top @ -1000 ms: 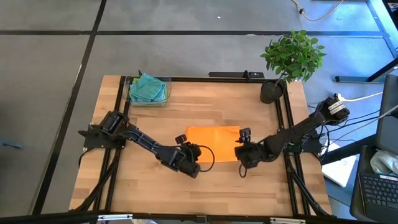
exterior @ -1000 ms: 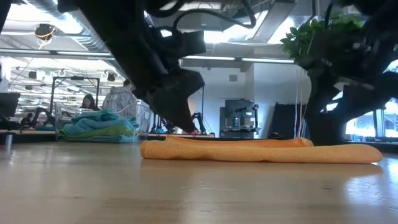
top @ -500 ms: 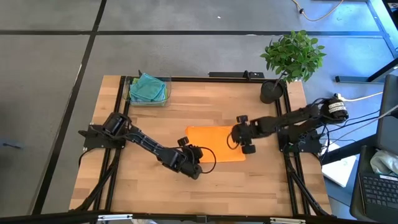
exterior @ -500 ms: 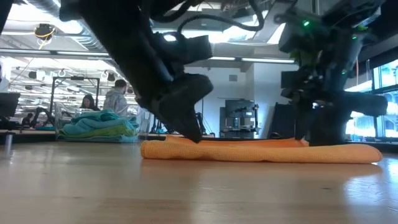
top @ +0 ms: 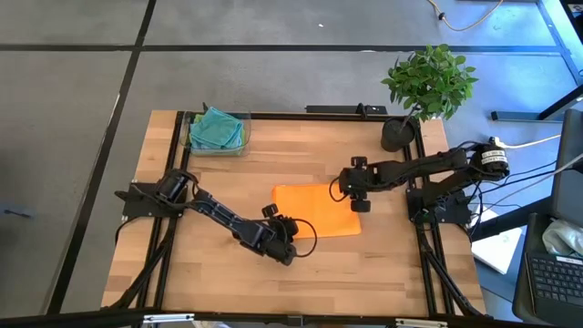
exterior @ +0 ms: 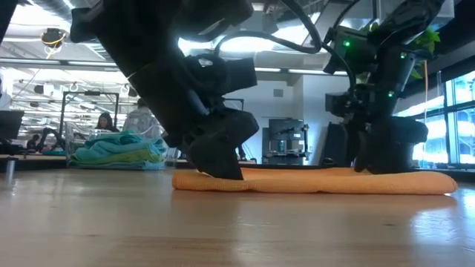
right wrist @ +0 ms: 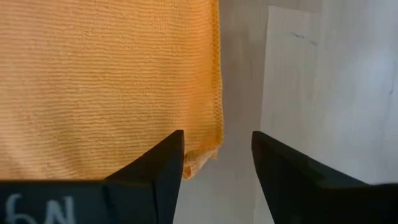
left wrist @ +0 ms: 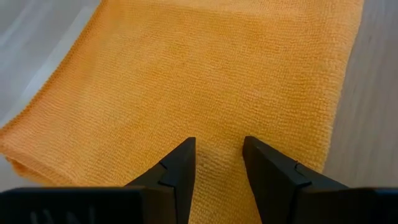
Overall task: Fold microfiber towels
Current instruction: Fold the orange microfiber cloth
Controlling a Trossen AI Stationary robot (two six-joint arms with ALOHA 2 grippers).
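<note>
Orange towel (top: 315, 210) lies flat mid-tabletop (top: 228, 178), long axis running left to right between both arms.
Left gripper (top: 282, 235) sits low at the towel's near-left corner, jaws parted, empty, straddling cloth just ahead of them; right gripper (top: 357, 187) hangs over the far-right edge, jaws parted wide, holding nothing, the towel's corner between them. Each arm has its own end; folded teal towels (top: 217, 129) sit far-left.
</note>
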